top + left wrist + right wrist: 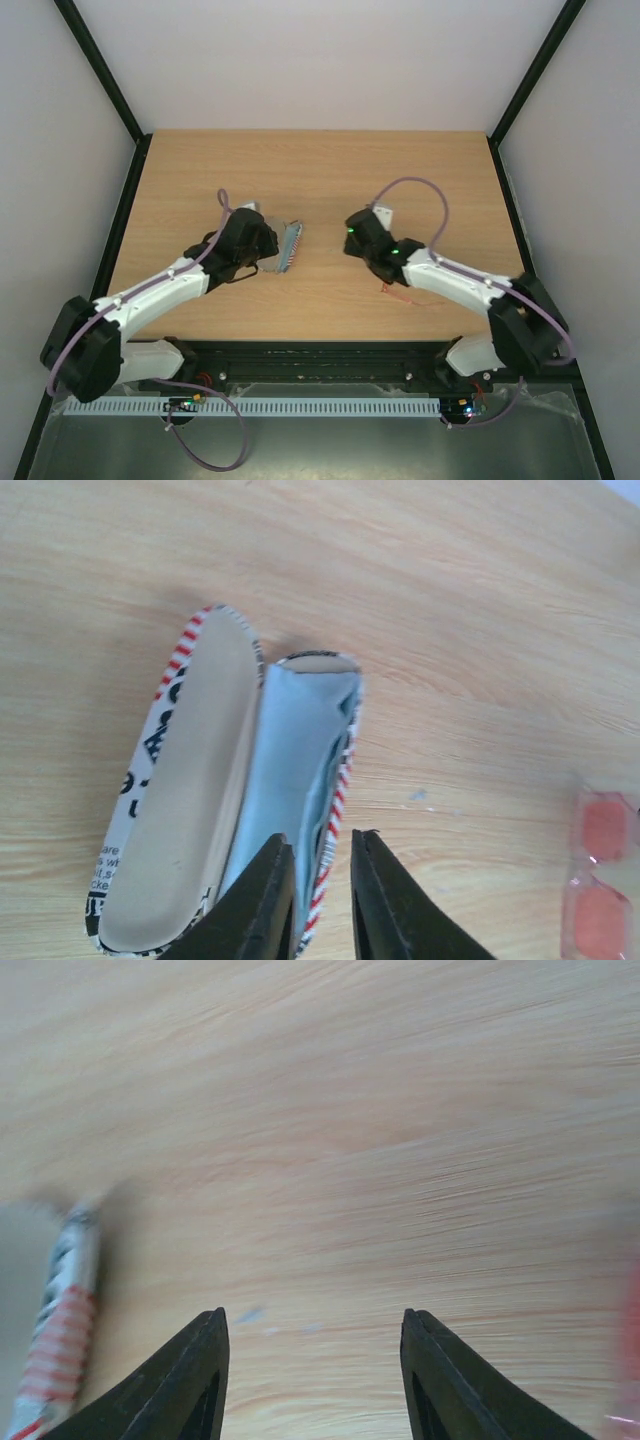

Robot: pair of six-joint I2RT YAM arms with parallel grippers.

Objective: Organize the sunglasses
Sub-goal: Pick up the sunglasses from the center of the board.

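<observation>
Sunglasses lie flat on the table at the lower right of the left wrist view, cut off by the frame edge and apart from the case. In the top view the right arm hides most of them; only a thin red bit shows. Case is open with the blue cloth inside, clear only from the left wrist. Left gripper: jaws a narrow slit well above the case's striped rim, not pinching it. Right gripper: jaws about half apart, nothing between. Right wrist view is blurred; the red smear at its right edge is possibly the sunglasses.
</observation>
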